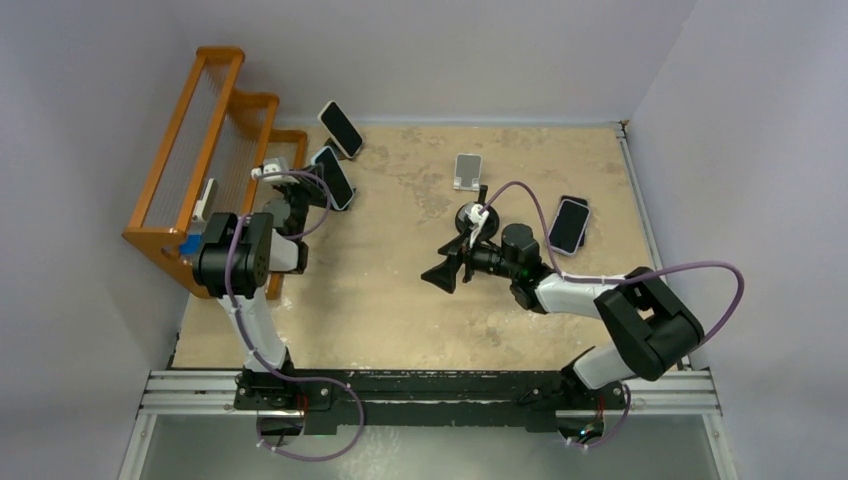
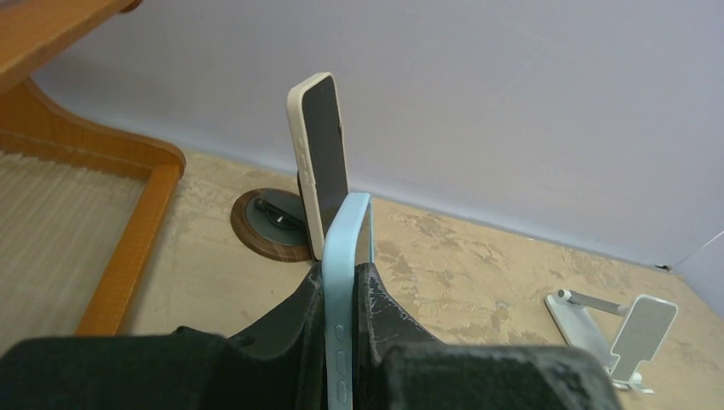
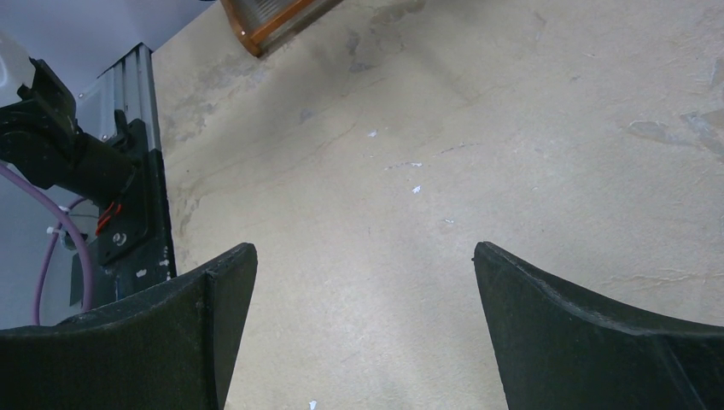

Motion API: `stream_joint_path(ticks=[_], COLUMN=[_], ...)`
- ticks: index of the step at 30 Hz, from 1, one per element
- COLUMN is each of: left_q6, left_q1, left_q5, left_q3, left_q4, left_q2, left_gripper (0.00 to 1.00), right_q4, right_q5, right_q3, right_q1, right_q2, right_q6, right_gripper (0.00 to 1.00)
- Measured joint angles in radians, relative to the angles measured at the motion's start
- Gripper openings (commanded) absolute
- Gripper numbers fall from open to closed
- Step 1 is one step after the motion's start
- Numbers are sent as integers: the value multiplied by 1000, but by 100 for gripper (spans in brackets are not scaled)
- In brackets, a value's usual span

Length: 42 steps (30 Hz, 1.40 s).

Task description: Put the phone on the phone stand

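My left gripper (image 2: 357, 272) is shut on a phone in a light blue case (image 2: 345, 256), held on edge above the table. From above, this phone (image 1: 333, 178) hangs at the back left, beside the orange rack. Just beyond it, a cream-cased phone (image 2: 320, 158) leans upright on a round wood-rimmed stand (image 2: 256, 229). A white folding phone stand (image 1: 466, 170) sits bare at the back centre, also seen low right in the left wrist view (image 2: 627, 333). My right gripper (image 1: 441, 275) is open over mid-table, with nothing between its fingers (image 3: 226, 299).
An orange wooden rack (image 1: 200, 150) lines the left side. A dark phone (image 1: 568, 224) lies flat at the right of the table. The cream-cased phone (image 1: 341, 128) stands at the back left. Grey walls close in the back and sides; the arms' rail (image 1: 430, 390) runs along the near edge.
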State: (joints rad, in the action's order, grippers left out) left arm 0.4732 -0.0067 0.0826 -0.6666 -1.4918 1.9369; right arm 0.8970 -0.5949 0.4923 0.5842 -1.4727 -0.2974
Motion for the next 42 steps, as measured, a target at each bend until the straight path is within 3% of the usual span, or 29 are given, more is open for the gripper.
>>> stream_joint_path(ticks=[7,14,20,31,37,42], left_q6=[48,77,95,148,116,41], left_q1=[0,28,96,175,176,177], left_q5=[-13,26,153,513,625,621], left_q3=[0,0,-2,-184,-302,-363], left_q4=[-13,-13,-19,40,272,536], left_q2=[25,25,25,35,34,9], left_gripper=[2,33,48,49,42,41], right_q4=[0,0,0,0,0,3], right_q5=[0,0,0,-1,-1,-1], right_q3=[0,0,0,2,2,2], right_q1=[0,0,0,0,0,0], right_q2=[-2,-2,-2,-2,-2,-8], right_q6=[1,3,3,3,3,3], right_gripper=[99,99,99,99,99,99])
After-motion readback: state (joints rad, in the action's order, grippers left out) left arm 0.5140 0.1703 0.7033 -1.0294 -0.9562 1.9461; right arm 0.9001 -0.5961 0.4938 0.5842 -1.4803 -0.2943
